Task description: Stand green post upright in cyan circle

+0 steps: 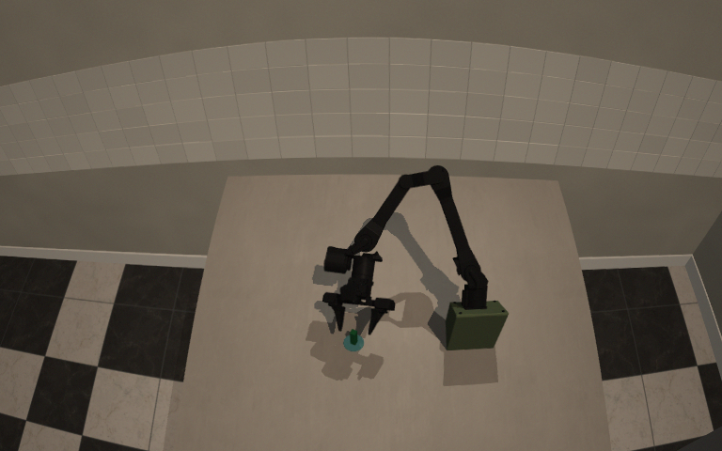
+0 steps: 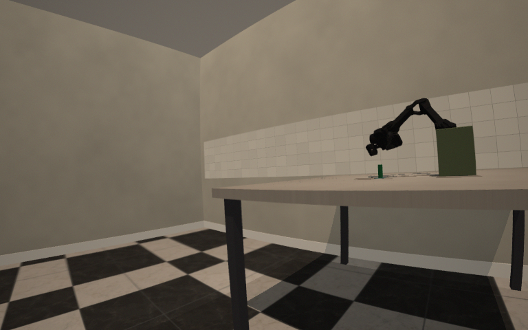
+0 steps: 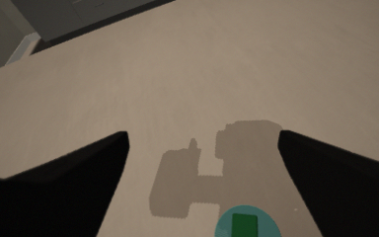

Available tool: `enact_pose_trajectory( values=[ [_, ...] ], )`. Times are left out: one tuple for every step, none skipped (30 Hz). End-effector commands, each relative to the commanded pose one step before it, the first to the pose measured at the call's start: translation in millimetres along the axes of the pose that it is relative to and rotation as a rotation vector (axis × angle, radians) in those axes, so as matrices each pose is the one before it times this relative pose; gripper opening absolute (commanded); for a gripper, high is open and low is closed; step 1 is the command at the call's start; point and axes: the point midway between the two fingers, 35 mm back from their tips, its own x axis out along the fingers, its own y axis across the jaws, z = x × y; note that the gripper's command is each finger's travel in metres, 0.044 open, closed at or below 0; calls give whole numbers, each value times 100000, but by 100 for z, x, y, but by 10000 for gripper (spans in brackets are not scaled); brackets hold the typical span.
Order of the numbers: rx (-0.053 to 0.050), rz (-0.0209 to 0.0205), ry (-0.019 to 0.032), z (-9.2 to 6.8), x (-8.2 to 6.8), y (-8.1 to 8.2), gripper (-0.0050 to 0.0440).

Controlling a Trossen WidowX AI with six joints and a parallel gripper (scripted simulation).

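While jaws hang spread, green post (image 1: 353,336) stands below (untouched).

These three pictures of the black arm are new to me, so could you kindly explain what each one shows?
The black jointed robot arm stands on a dark green box base on a beige table. One picture looks down from above, one from across the room, and one from a camera at the arm's wrist. The two-fingered gripper hangs open, holding nothing. Below it a small green block post stands upright on a flat cyan circle.
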Motion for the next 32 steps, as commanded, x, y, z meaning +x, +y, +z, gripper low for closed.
enact_pose_trajectory(
  values=[
    [6148, 6660, 15682, 145, 509, 119, 400],
    [1487, 620, 6384, 100, 97, 115, 400],
    [1288, -111, 6263, 140, 35, 41, 400],
    [1029, -982, 5418, 195, -21, -80, 400],
    [719, -443, 4297, 90, -52, 50, 400],
    [641, -616, 4175, 87, -81, 46, 400],
    [570, -728, 4114, 76, -109, 54, 400],
    [524, -938, 4137, 77, -140, 47, 400],
    [481, -1162, 4138, 78, -172, 36, 400],
    [438, -1385, 4109, 78, -205, 25, 400],
    [397, -1605, 4050, 78, -237, 12, 400],
    [358, -1811, 3966, 77, -268, -1, 400],
    [322, -2007, 3864, 75, -298, -14, 400],
    [291, -2194, 3744, 73, -326, -29, 400],
    [262, -2364, 3610, 70, -353, -43, 400],
    [0, 0, 0, 0, 0, 0, 400],
    [0, 0, 0, 0, 0, 0, 400],
    [-290, -1695, 4366, -134, -382, 125, 400],
    [315, -4161, 5103, 87, -632, -116, 400],
    [519, -4753, 4415, 157, -684, -214, 400],
    [473, -3999, 3137, 140, -573, -210, 400],
    [12, -2636, 2472, 6, -421, -99, 400],
    [-139, -2289, 2257, -35, -383, -75, 400],
    [-122, -2008, 1853, -32, -335, -75, 400],
    [78, -1703, 1200, 19, -263, -93, 400],
    [32, -700, 477, 7, -108, -40, 400],
    [4, -94, 64, 1, -15, -5, 400],
    [0, 0, 0, 0, 0, 0, 400],
    [0, 0, 0, 0, 0, 0, 400],
    [0, 0, 0, 0, 0, 0, 400],
    [0, 0, 0, 0, 0, 0, 400],
    [36, 33, 14, -10, 12, -8, 400]
  ],
)
